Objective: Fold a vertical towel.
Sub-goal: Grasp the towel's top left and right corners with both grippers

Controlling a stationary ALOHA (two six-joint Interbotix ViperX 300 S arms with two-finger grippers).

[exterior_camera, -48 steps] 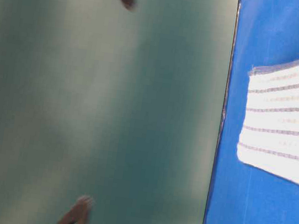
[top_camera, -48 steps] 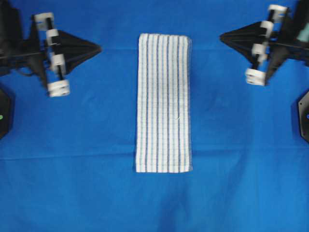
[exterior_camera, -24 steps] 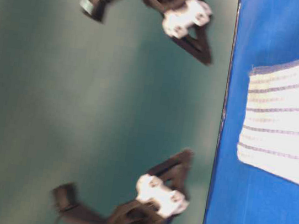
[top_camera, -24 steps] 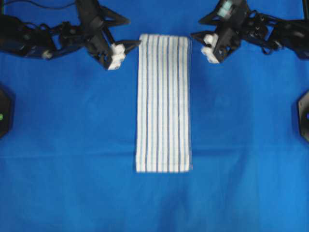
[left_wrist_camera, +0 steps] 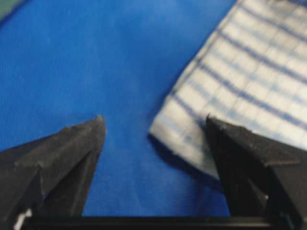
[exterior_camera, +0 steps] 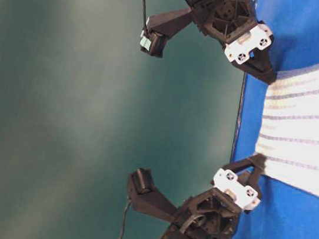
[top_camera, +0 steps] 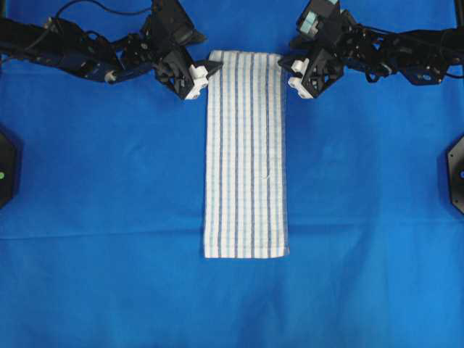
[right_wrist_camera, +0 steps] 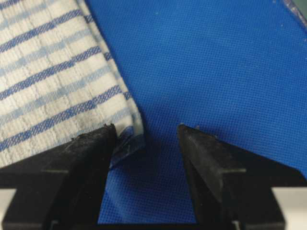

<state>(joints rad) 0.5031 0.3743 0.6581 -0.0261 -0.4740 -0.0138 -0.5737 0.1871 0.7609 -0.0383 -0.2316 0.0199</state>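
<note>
Even, bright light is falling from above in the overhead view, and my arms are casting only faint shadows on the blue cloth (top_camera: 109, 217). The towel (top_camera: 245, 152) is looking slightly washed out there, and at table level it is glowing almost overexposed. My left wrist picture is looking soft, with the fingertips (left_wrist_camera: 79, 143) blurred; a thin dark shadow is lying under the towel corner. My right wrist picture is looking sharper.

A plain blue cloth (top_camera: 109, 217) covers the table from edge to edge in the overhead view, with soft creases across it. Beyond the table's edge, the table-level view shows a blurred, dull green wall (exterior_camera: 59, 111), unevenly lit.
</note>
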